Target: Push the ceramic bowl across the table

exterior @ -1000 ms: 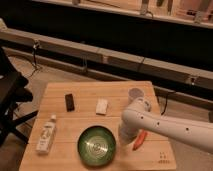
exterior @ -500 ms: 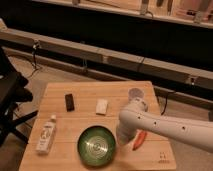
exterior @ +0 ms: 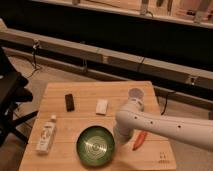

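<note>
The ceramic bowl (exterior: pixel 96 146), green and glossy with pale rings at its centre, sits near the front edge of the light wooden table (exterior: pixel 85 92). My white arm reaches in from the right. My gripper (exterior: pixel 120 137) is at its lower end, shut, right against the bowl's right rim. The wrist covers the gripper's tips, so I cannot tell whether they touch the bowl.
A white cup (exterior: pixel 136 94) stands behind the arm at the back right. An orange-red item (exterior: pixel 141 139) lies just right of the gripper. A white bottle (exterior: pixel 46 134) lies at the left, with a black block (exterior: pixel 69 102) and a white block (exterior: pixel 102 106) farther back. A dark chair (exterior: pixel 10 100) stands left of the table.
The arm's end has shifted a little to the left, closing in on the bowl's right side. The bowl has slid slightly to the left.
</note>
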{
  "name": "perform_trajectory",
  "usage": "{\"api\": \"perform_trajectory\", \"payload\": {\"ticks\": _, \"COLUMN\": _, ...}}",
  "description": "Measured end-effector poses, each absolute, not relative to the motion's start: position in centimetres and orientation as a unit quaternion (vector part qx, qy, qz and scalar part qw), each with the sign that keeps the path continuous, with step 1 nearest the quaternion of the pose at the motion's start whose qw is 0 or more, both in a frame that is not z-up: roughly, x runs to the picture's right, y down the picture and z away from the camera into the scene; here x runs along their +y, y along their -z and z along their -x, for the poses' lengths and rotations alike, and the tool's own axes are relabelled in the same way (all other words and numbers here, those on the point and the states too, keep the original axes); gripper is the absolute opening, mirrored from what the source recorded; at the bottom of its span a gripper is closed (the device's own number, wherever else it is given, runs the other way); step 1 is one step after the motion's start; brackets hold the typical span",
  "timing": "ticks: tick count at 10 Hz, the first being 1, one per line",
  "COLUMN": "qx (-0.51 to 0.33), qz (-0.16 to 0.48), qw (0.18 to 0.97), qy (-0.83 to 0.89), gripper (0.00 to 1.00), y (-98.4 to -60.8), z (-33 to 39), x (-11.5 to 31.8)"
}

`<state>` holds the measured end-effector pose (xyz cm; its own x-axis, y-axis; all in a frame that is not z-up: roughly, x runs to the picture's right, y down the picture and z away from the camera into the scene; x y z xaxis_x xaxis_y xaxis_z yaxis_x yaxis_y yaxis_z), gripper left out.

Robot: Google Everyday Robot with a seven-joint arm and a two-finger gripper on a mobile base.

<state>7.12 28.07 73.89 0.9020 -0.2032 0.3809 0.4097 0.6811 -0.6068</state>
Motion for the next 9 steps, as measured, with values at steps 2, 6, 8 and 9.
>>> {"api": "perform_trajectory", "payload": {"ticks": 2, "qx": -0.143, "qz": 0.363, "qw": 0.904, "qy": 0.173, "gripper": 0.02, "y": -73.9, "z": -6.4, "x": 28.2}}
{"api": "perform_trajectory", "payload": {"ticks": 6, "qx": -0.143, "qz": 0.366, "qw": 0.902, "qy": 0.178, "gripper": 0.02, "y": -74.1, "z": -5.6, "x": 28.4}}
{"api": "perform_trajectory", "payload": {"ticks": 8, "qx": -0.143, "qz": 0.367, "qw": 0.901, "qy": 0.181, "gripper": 0.02, "y": -74.2, "z": -5.2, "x": 28.6}}
{"api": "perform_trajectory", "payload": {"ticks": 9, "qx": -0.143, "qz": 0.366, "qw": 0.901, "qy": 0.183, "gripper": 0.02, "y": -74.2, "z": -4.8, "x": 28.5}}
